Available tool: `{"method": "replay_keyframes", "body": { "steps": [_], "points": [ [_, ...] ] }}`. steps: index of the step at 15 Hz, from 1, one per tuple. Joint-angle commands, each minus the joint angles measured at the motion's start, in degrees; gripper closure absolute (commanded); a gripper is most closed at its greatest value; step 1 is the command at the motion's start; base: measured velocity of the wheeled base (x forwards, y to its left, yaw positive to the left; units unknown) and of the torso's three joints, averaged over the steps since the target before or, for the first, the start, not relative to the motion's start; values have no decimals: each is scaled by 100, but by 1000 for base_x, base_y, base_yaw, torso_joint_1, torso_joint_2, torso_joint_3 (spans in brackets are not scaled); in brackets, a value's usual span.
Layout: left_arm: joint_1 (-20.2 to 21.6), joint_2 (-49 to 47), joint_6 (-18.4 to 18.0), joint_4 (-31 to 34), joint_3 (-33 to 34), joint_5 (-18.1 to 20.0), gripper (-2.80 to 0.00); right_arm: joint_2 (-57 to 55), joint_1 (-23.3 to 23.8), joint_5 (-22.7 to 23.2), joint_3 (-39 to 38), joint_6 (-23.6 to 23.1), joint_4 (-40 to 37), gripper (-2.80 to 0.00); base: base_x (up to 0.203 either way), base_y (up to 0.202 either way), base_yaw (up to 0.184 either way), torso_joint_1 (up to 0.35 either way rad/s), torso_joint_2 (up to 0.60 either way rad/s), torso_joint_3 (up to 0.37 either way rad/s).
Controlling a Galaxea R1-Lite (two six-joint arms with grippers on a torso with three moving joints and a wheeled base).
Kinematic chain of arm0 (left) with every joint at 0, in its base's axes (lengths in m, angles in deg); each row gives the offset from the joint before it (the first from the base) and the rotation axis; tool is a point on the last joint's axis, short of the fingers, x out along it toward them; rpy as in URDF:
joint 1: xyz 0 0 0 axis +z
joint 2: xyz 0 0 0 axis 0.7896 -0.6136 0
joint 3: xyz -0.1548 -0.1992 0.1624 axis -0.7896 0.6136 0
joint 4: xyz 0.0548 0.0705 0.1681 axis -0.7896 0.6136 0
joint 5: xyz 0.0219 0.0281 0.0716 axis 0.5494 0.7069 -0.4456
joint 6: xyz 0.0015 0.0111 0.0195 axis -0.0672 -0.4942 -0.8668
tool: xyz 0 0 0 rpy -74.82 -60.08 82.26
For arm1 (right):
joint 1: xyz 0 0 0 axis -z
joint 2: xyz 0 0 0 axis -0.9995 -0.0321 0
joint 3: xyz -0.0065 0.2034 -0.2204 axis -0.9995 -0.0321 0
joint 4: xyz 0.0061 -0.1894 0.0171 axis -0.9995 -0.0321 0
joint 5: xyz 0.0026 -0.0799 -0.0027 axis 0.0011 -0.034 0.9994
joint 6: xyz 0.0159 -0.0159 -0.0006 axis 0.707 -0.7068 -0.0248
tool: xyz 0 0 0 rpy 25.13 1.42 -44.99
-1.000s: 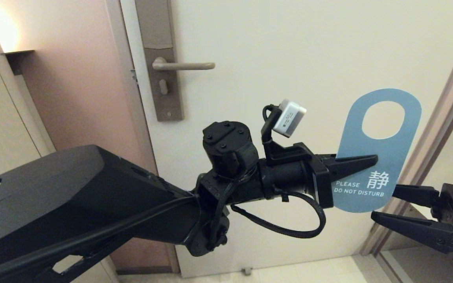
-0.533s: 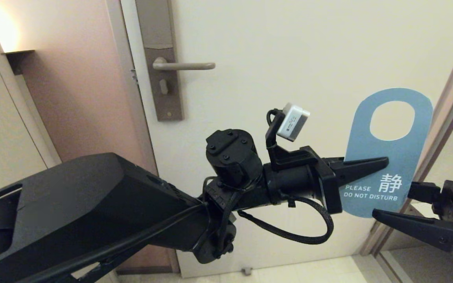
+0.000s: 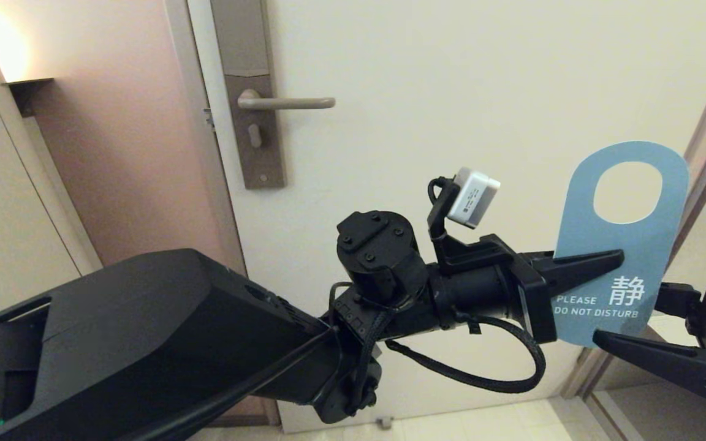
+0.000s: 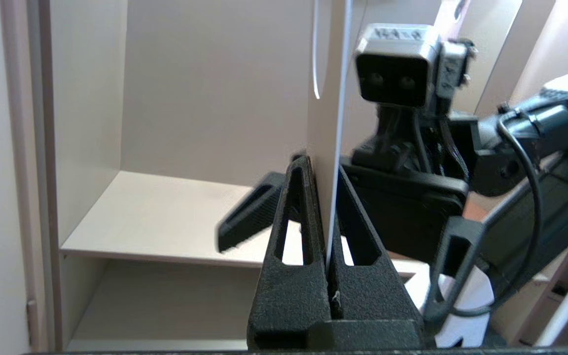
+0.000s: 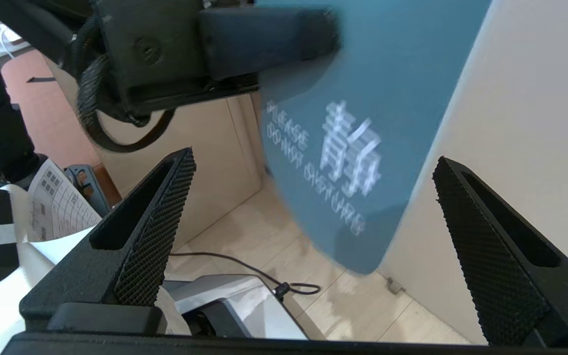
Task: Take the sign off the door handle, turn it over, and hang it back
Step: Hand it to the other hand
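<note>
**Sign held off the handle by the left end effector**

The sign [image 3: 626, 245] is clamped in the left end effector [image 3: 616, 260], whose fingers are pressed together on the card's lower half. In the left wrist view the card [image 4: 331, 148] is seen edge-on, standing upright between the two closed fingers [image 4: 296, 222]. The blue face, lettered "PLEASE DO NOT DISTURB", is turned toward the head camera. The oval hole is located above the left end effector, and the rounded lower end with the lettering extends just below it.

The right end effector [image 3: 641, 324] is positioned to the right of and slightly below the left end effector, with its tips near the sign's lower end. Its jaws are spread wide and nothing is gripped. In the right wrist view, the sign's lower end [image 5: 363, 148] is seen ahead of and between the two spread fingers [image 5: 156, 217], apart from both.

The door handle [image 3: 285, 102] is located well up and to the left of the left end effector, on its tall backplate [image 3: 255, 141] at the edge of the door [image 3: 451, 92]. Nothing is hung on the handle. The sign is held well apart from it, in front of the door.
</note>
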Motion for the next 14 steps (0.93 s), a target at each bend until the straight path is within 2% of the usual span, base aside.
{"method": "replay_keyframes", "body": {
  "steps": [1,4,14],
  "points": [
    [-28,-76,61,-43,-102,15,0,130,-9,37,-9,2,7,-280,0,0,0,0,0,0],
    [-40,-109,184,-157,-130,8,0,183,-1,37,-60,2,7,-280,0,0,0,0,0,0],
    [-145,-100,175,-166,-115,-124,0,139,-8,37,-70,2,7,-280,0,0,0,0,0,0]
  ]
}}
